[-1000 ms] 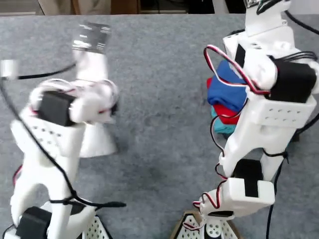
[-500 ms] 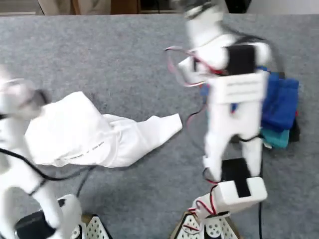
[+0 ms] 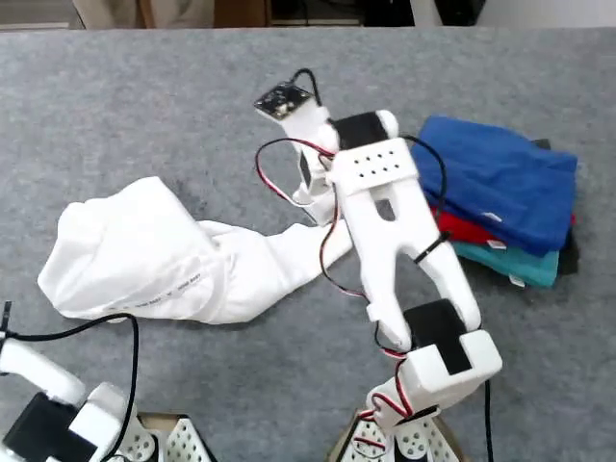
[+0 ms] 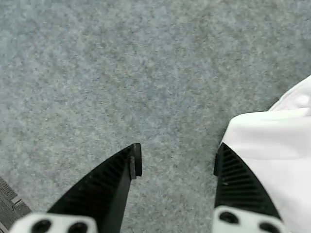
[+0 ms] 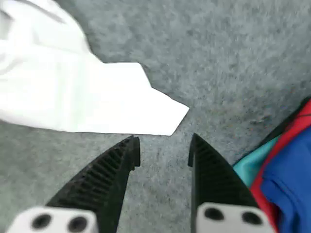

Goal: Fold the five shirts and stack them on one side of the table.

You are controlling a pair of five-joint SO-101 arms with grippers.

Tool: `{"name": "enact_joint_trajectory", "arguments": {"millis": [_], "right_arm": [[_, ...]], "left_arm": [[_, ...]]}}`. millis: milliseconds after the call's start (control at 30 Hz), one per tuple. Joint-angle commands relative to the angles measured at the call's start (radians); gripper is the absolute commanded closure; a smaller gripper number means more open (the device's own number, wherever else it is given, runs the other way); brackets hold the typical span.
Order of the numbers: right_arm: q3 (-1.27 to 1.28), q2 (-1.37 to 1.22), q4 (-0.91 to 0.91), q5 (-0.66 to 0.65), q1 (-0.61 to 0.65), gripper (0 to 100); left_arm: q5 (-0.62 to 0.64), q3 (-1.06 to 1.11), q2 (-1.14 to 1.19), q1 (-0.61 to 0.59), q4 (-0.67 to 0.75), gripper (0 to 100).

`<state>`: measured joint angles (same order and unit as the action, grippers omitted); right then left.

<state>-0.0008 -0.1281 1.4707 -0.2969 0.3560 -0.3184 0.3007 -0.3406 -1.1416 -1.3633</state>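
Jaws spread and empty, right gripper near white shirt sleeve tip | left gripper released beside shirt's edge | blue-topped folded stack on grey table

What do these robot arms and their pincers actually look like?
The right arm is white plastic with black motor blocks, small holes and looping red-and-black wires. The left gripper and right gripper have black, ridged, pointed fingers on white bases.
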Motion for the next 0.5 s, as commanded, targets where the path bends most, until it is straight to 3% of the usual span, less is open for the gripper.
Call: {"name": "enact_joint_trajectory", "arguments": {"millis": [0,300,467], "right_arm": [[0.111,0.004,-0.126,-0.005,-0.033,85.8],[0.289,0.002,-0.336,0.034,-0.071,82.6],[0.283,-0.076,-0.358,0.054,-0.130,80.4]], "left_arm": [[-0.011,-0.005,-0.002,-0.021,0.003,75],[-0.011,0.012,0.007,0.014,0.011,75],[-0.012,0.063,0.005,0.057,0.012,75]]}}
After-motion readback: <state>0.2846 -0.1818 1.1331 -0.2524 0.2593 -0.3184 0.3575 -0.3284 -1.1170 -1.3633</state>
